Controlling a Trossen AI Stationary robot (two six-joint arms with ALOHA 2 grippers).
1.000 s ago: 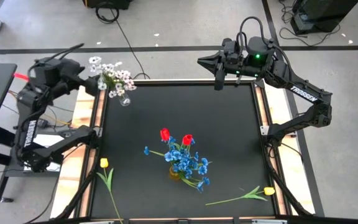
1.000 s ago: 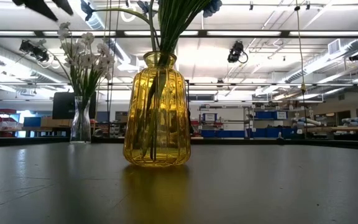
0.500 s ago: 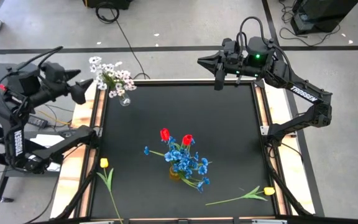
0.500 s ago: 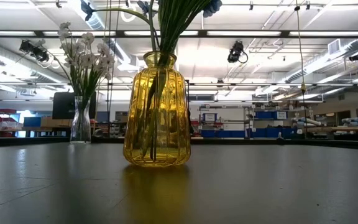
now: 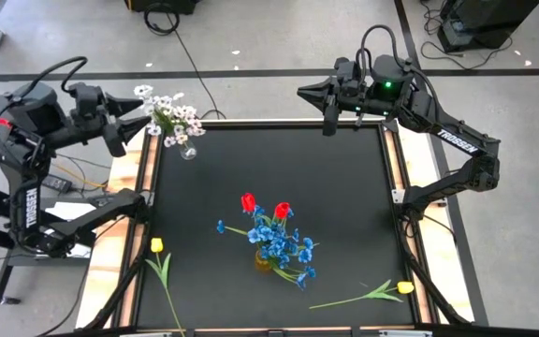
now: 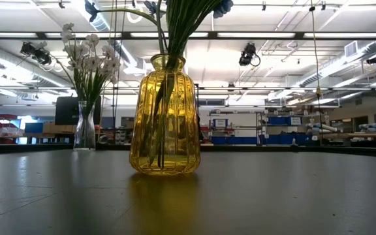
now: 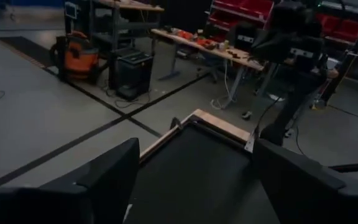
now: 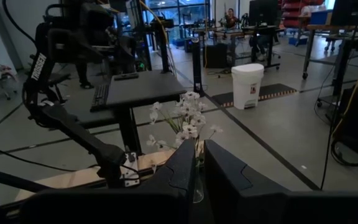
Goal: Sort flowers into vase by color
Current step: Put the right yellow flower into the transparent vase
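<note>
Near the middle of your black matte table [image 5: 344, 206] stands a yellow ribbed glass vase [image 6: 164, 117], bulbous below and narrow at the neck, which holds the blue small-blossom sprays [image 5: 284, 248] and two red tulips [image 5: 265, 205] above them; from the low view you see some of the blue blossoms and the thin green stems running down inside the tinted glass. At the table's far left corner sits a slim clear glass vase [image 6: 85, 134] filled with white small-blossom sprays [image 5: 168, 114], their tiny petals fanned out over the rim. Two yellow tulips lie flat on the table surface: one yellow tulip [image 5: 157, 246] near the left edge with its long green stem and narrow leaves trailing toward the near edge, and the other yellow tulip [image 5: 405, 287] by the near right corner, its stem stretched leftward.

Your left gripper [image 5: 131, 129] hangs in the air just beside the white sprays, off the table's far left corner, and its dark blunt fingers [image 7: 98, 180] stand wide apart with nothing between them. Your right gripper [image 5: 309, 92] is held above the table's far edge, pointing leftward, and its fingers [image 8: 188, 168] sit nearly together with only a thin gap showing, gripping nothing. Both arms are clear of the yellow vase and of the loose tulips
</note>
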